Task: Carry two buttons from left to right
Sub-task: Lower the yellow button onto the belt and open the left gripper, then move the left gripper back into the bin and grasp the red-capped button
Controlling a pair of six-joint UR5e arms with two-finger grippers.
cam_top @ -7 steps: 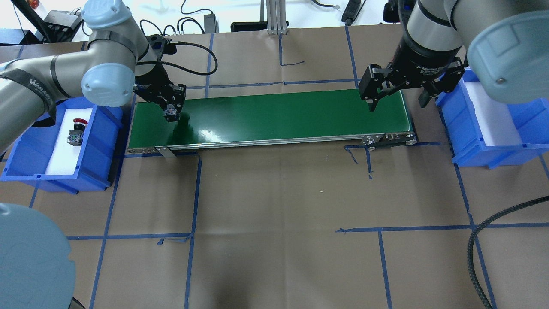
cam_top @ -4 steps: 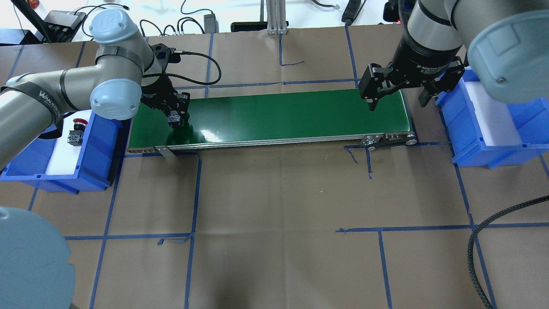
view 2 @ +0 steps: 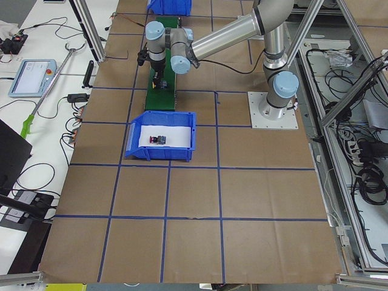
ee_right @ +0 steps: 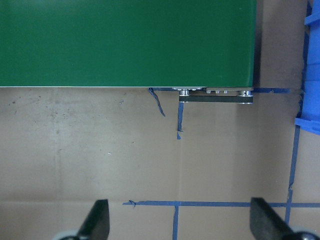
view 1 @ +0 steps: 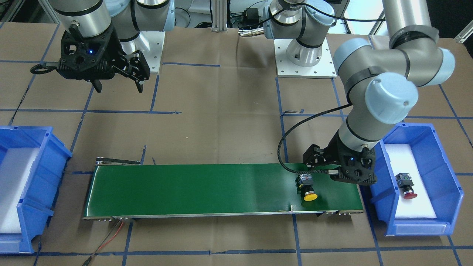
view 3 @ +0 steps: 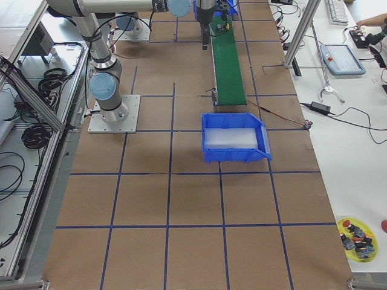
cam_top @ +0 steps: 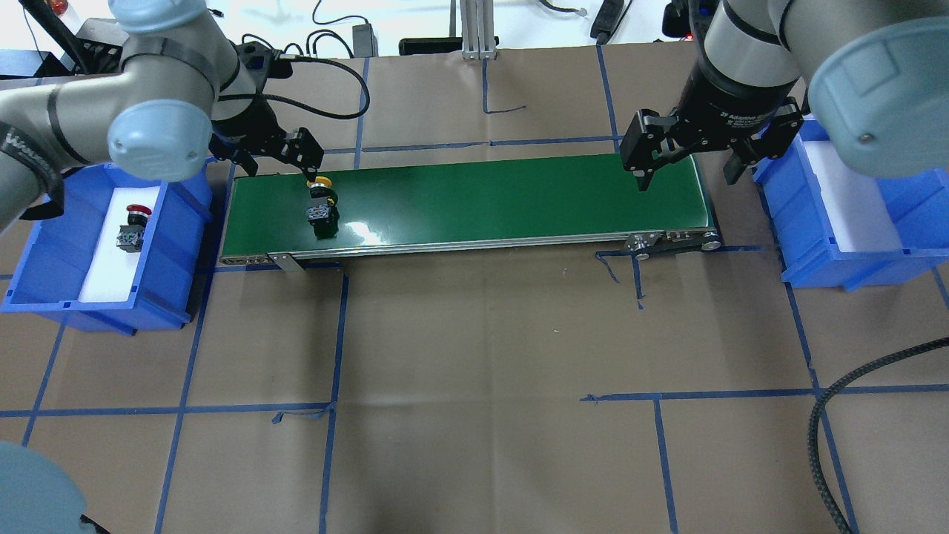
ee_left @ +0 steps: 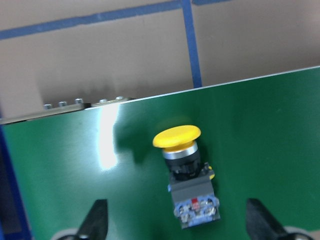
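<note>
The yellow-capped button point(cam_top: 322, 202) point(view 1: 307, 188) point(ee_left: 185, 175) lies on its side at the left end of the green conveyor belt point(cam_top: 482, 200), cap pointing away from the robot. My left gripper point(cam_top: 280, 169) hovers open just above and behind it; its fingers point(ee_left: 97, 222) are clear above the button's body. The red-capped button point(cam_top: 133, 226) point(view 1: 405, 186) rests on white foam in the left blue bin point(cam_top: 170, 245). My right gripper point(cam_top: 686, 180) point(view 1: 119, 88) hangs open and empty over the table on my side of the belt.
The right blue bin point(cam_top: 786, 215) point(view 1: 40, 155) holds only white foam. A black cable point(cam_top: 823, 445) loops at the table's near right corner. An aluminium post point(cam_top: 478, 30) stands behind the belt. Blue tape lines grid the brown table cover.
The left gripper, shut on the yellow button over the belt before, has opened and pulled back and up. The button now lies free on the belt. The right arm has not moved.
</note>
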